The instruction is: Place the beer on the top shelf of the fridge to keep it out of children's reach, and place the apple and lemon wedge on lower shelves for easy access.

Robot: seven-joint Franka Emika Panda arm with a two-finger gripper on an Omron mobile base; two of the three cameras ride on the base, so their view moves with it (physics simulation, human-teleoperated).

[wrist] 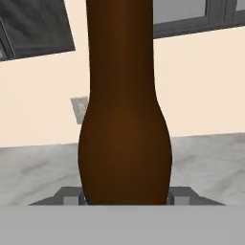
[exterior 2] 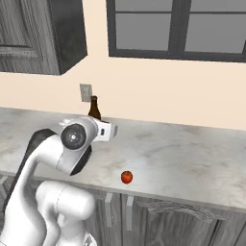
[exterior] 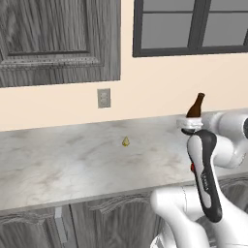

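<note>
1. The beer (wrist: 124, 119) was at a slight tilt directly in front of the hand camera, its brown neck and shoulder taking up the centre of the hand view.
2. The gripper (wrist: 125, 197) had a finger (wrist: 72, 199) on each side of the bottle's lower body, pressed against the glass; the claw was clamped on the beer.
3. In the left base view the bottle's neck and cap (exterior: 195, 105) rose above the white wrist, at the right end of the counter (exterior: 72, 164). Whether its base touched the counter could not be determined, as the arm hid it.
4. In the right base view the bottle neck (exterior 2: 94, 108) showed behind the arm's upper joint, in front of the wall outlet (exterior 2: 85, 92).
5. The lemon wedge (exterior: 125, 141) sat alone on the marble counter, point upward, well apart from the bottle and to its left in the left base view.
6. The apple (exterior 2: 126, 177) rested near the counter's front edge, to the right of the arm in the right base view, well apart from the bottle. In the left base view a small red patch showed beside the arm.
7. A dark grey wall cabinet (exterior: 58, 41) hung above the counter on the left, and a dark-framed window (exterior 2: 178, 29) sat in the cream wall behind.
</note>
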